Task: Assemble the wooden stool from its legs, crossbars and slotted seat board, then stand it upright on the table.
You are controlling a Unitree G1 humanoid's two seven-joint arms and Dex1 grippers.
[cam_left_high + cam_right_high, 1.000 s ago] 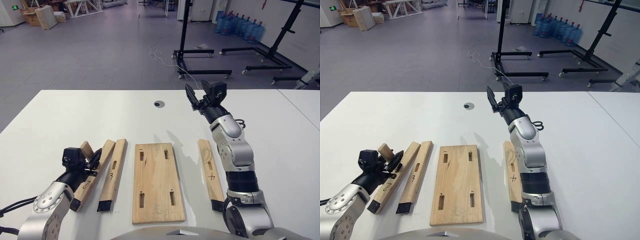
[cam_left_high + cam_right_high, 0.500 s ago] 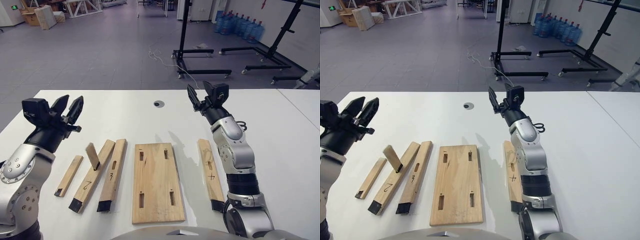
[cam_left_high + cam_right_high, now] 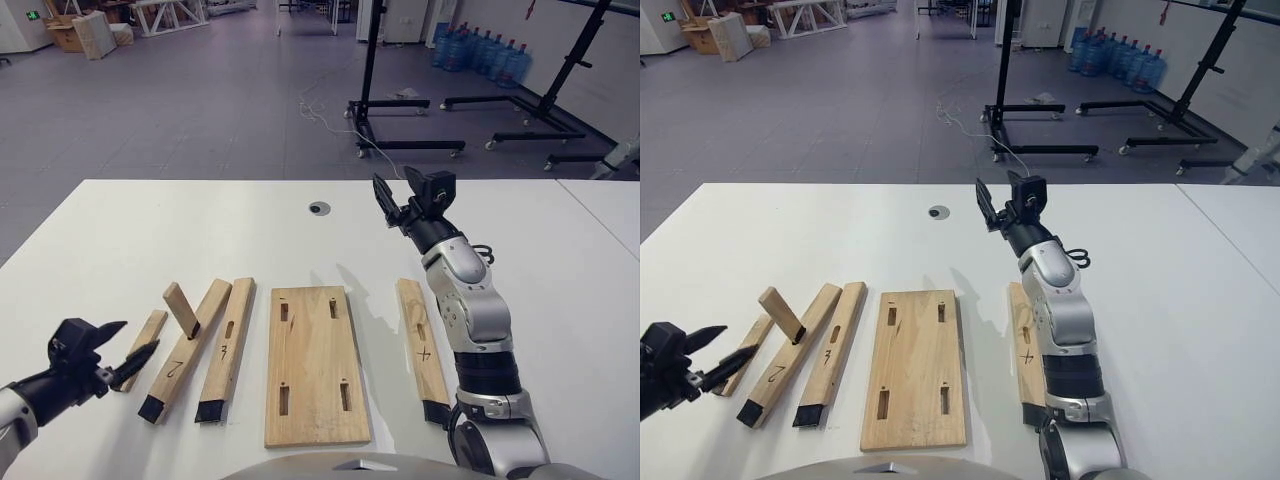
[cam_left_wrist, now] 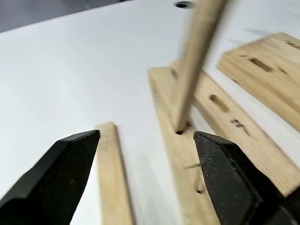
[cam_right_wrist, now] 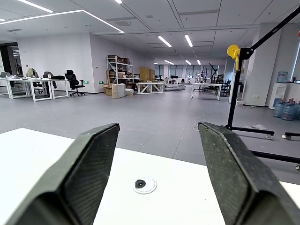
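The slotted seat board (image 3: 315, 365) lies flat at the table's middle. Left of it lie two legs, marked 3 (image 3: 225, 350) and 2 (image 3: 185, 352). A short crossbar (image 3: 181, 310) stands tilted in leg 2's slot (image 4: 187, 178). Another crossbar (image 3: 143, 333) lies flat beside that leg. A further leg (image 3: 420, 345) lies right of the board. My left gripper (image 3: 135, 338) is open, low at the front left, its fingertips just short of the flat crossbar (image 4: 115, 178). My right gripper (image 3: 397, 190) is open and held high over the table's far side, holding nothing.
A round cable hole (image 3: 319, 208) sits in the white table (image 3: 560, 300) near its far edge. Black wheeled stands (image 3: 400, 105) and blue water bottles (image 3: 480, 50) are on the floor beyond the table.
My left arm let go of the standing crossbar, rose open at the far left, then dropped low to the front left beside the flat crossbar. The right arm barely moved.
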